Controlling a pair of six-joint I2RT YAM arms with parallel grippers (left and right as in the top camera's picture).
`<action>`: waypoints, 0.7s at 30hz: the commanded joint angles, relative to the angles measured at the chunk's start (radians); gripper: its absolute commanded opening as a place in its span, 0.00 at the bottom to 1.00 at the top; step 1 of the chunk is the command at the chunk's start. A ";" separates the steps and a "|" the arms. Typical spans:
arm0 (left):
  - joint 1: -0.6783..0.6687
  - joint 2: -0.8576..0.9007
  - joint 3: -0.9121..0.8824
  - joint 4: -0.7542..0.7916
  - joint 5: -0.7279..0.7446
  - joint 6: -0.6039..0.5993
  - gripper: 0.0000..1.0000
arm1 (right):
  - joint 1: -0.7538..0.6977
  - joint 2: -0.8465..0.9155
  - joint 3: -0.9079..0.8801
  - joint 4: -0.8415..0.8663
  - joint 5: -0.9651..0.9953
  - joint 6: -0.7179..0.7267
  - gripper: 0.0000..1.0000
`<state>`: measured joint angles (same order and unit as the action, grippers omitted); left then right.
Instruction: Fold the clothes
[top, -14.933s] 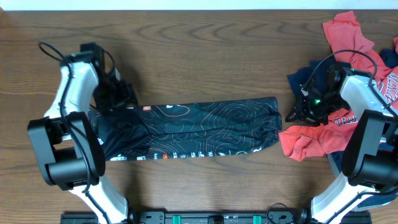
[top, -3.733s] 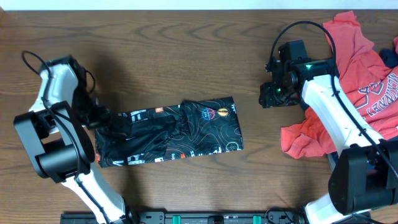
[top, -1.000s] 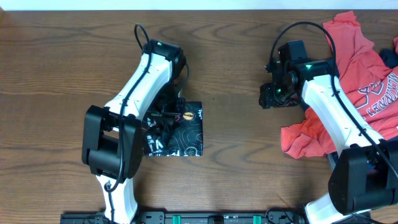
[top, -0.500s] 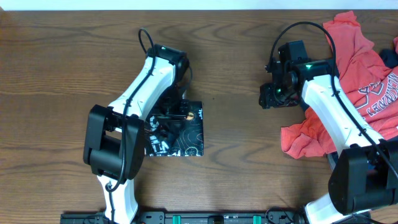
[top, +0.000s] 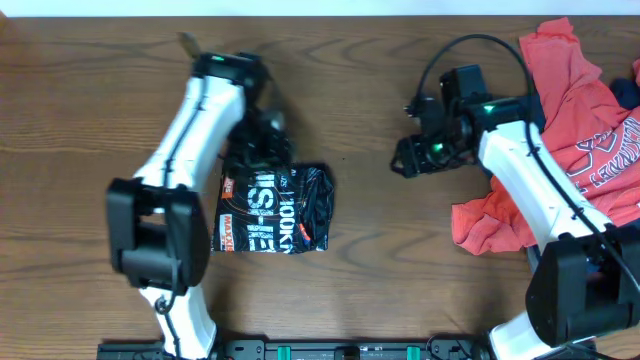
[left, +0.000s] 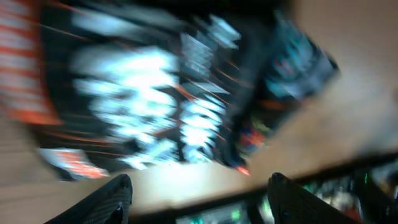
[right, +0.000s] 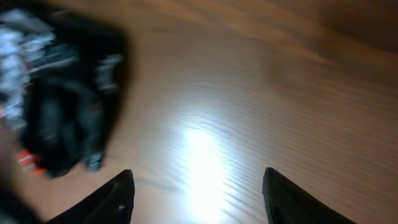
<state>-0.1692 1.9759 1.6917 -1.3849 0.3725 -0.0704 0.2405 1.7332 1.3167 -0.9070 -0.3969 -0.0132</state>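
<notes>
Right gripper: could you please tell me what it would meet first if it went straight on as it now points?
Probably the bare table: only wood shows between the fingers of the open right gripper. The folded black jersey lies left of that line; depth is unclear.

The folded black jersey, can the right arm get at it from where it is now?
Probably yes. Only bare table lies between the open, empty right gripper and the folded black jersey. The left gripper sits at the jersey's top edge, off that path.
</notes>
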 joint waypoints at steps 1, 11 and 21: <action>0.106 -0.036 0.018 0.046 -0.077 0.005 0.71 | 0.087 0.001 0.011 0.028 -0.127 -0.060 0.64; 0.208 -0.032 -0.114 0.278 -0.070 0.010 0.84 | 0.360 0.025 0.011 0.152 -0.134 -0.028 0.64; 0.185 -0.032 -0.351 0.597 -0.071 0.033 0.84 | 0.497 0.159 0.011 0.218 -0.099 0.039 0.56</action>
<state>0.0181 1.9537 1.3907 -0.8188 0.3073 -0.0532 0.7170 1.8328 1.3178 -0.6880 -0.5159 -0.0193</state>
